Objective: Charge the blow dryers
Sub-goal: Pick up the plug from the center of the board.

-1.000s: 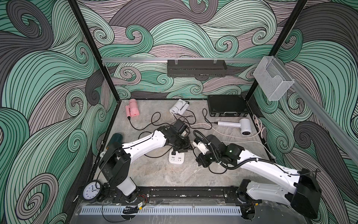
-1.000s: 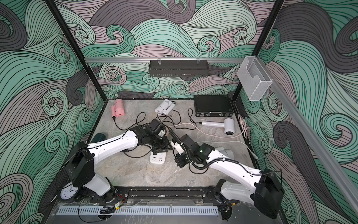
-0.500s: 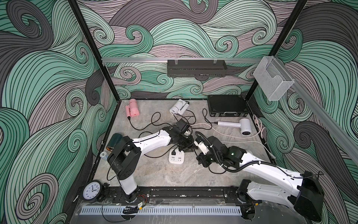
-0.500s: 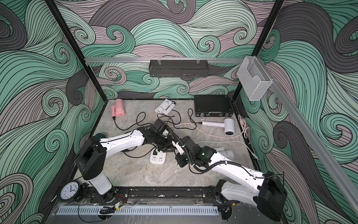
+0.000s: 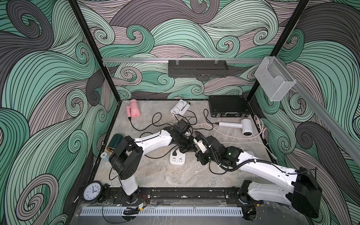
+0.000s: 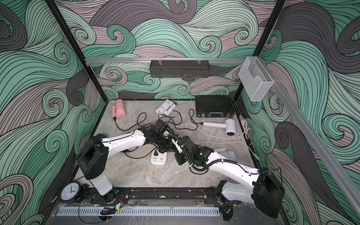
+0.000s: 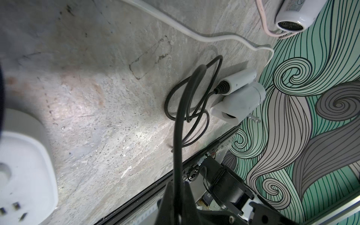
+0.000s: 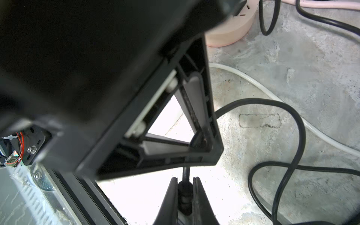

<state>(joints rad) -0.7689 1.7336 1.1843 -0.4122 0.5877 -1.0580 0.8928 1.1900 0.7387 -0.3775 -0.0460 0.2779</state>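
The folded white blow dryer (image 7: 240,97) lies on the surface (image 7: 97,97); its limp, light black cord (image 7: 180,120) is pinched by the left fingers (image 7: 190,202), the stiffer ribbed plug neck (image 8: 184,191), judged the surer hold, by the right fingers (image 8: 168,196)

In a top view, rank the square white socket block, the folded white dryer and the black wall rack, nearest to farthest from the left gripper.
1. Nearest, the square white socket block, right beside the left gripper.
2. Next, the folded white dryer, near the table's back edge.
3. Farthest, the black wall rack, up on the rear wall.
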